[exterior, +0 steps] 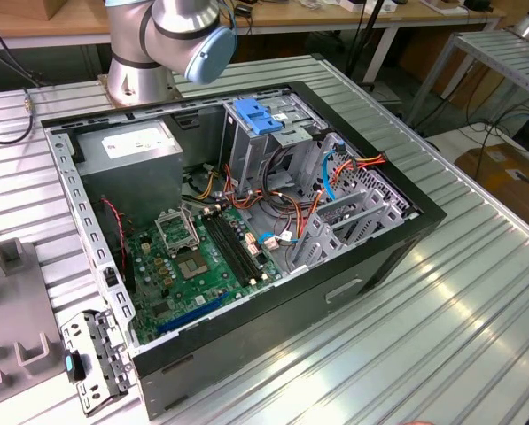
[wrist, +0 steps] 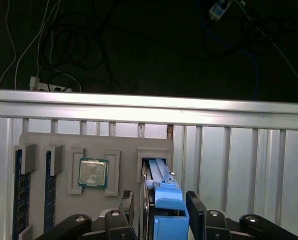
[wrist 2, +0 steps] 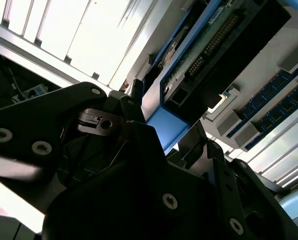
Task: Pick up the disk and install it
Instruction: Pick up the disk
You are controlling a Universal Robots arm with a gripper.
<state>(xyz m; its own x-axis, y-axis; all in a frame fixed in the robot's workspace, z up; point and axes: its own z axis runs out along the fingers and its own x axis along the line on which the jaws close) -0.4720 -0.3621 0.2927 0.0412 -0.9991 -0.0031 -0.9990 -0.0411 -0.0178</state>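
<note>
The disk (wrist: pixel 166 200) stands on edge in a slot of a grey parts tray (wrist: pixel 119 142), its blue side rail facing the camera. My gripper (wrist: pixel 161 202) straddles it, one black finger (wrist: pixel 130 205) by its dark side and the other by the blue rail, not yet shut on it. In the second wrist view the disk (wrist 2: pixel 208 45) shows its green circuit board and blue rail between the gripper (wrist 2: pixel 166 130) fingers. The open computer case (exterior: pixel 406 239) lies on the metal table, and the arm's base (exterior: pixel 140 71) stands behind it.
The tray also holds a processor chip (wrist: pixel 93 172) and two memory sticks (wrist: pixel 21 192). Inside the case are a motherboard (exterior: pixel 202 257), a grey power supply (exterior: pixel 127 146), a metal cage with a blue latch (exterior: pixel 255 115) and loose cables (exterior: pixel 335 177). A bracket (exterior: pixel 91 359) lies beside the case.
</note>
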